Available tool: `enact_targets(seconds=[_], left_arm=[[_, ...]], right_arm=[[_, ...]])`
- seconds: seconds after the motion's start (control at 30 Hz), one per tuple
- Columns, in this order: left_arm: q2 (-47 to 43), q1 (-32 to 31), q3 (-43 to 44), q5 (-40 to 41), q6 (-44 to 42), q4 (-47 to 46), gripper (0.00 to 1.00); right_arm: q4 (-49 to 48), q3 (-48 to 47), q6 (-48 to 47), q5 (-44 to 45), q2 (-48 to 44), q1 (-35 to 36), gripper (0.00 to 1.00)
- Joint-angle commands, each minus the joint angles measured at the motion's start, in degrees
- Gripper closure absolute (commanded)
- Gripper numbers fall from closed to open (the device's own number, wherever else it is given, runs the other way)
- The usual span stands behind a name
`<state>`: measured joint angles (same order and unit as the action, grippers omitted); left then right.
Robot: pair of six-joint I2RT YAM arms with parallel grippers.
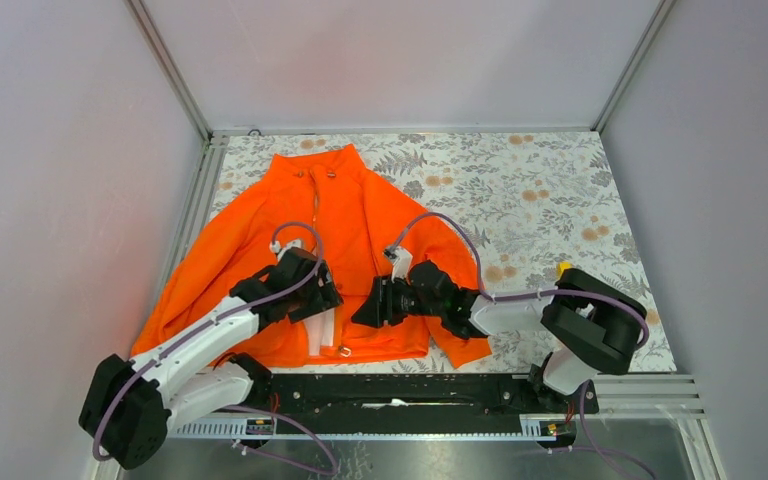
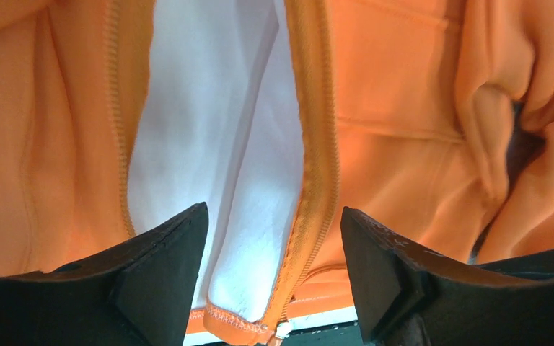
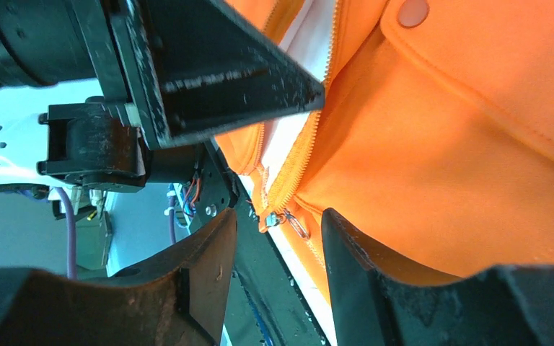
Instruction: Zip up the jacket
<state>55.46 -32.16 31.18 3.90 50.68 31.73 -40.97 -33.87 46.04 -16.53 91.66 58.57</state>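
Floral table (image 1: 560,200) has the jacket (image 1: 360,220) flat, zipper pull (image 3: 293,223) at 6 o'clock, presumably so the left gripper (image 2: 274,211) and right gripper (image 3: 280,215), both gaping empty, can reach it.

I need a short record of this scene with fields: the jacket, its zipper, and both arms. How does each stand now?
jacket: orange, spread on the floral table cover, collar far from the arms
zipper: open near the hem, pale lining showing
zipper pull: at the hem
left arm: jaws open above the gap
right arm: jaws open, near the pull, not gripping
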Motion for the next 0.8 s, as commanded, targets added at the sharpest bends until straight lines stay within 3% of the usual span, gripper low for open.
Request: enact_targets(seconds=[0.0, 0.13, 0.23, 0.3, 0.43, 0.6, 0.73, 0.77], left_arm=[[2.5, -5.0, 2.6, 6.0, 2.8, 1.7, 0.30], [5.4, -9.2, 2.9, 8.7, 4.1, 2.5, 0.40], [4.2, -9.3, 2.6, 5.5, 2.8, 0.6, 0.63], [1.1, -9.3, 2.3, 1.5, 0.6, -3.1, 0.73], [-5.3, -9.1, 2.8, -8.9, -4.6, -13.5, 0.76], [-7.5, -9.0, 1.2, -19.1, -4.9, -23.7, 0.90], [-7.5, -8.9, 1.5, -14.4, -3.4, -18.1, 0.91], [-6.5, -8.9, 3.0, -10.5, -2.8, -12.7, 0.80]], right_arm=[[3.2, 0.0, -3.1, 2.9, -3.0, -0.6, 0.46], [3.4, 0.7, -3.3, 2.7, -3.5, -0.6, 0.46], [4.6, 0.3, -4.3, 0.6, -3.4, -0.6, 0.46], [5.0, 0.4, -5.6, -1.0, -3.3, -0.6, 0.46], [5.4, 0.6, -7.4, -3.8, -4.0, -0.7, 0.46], [3.3, 1.2, -8.1, -6.2, -6.7, -1.0, 0.46], [0.4, 3.5, -5.6, -5.9, -8.4, -1.8, 0.45], [0.6, 4.0, -5.2, -5.8, -8.6, -1.9, 0.45]])
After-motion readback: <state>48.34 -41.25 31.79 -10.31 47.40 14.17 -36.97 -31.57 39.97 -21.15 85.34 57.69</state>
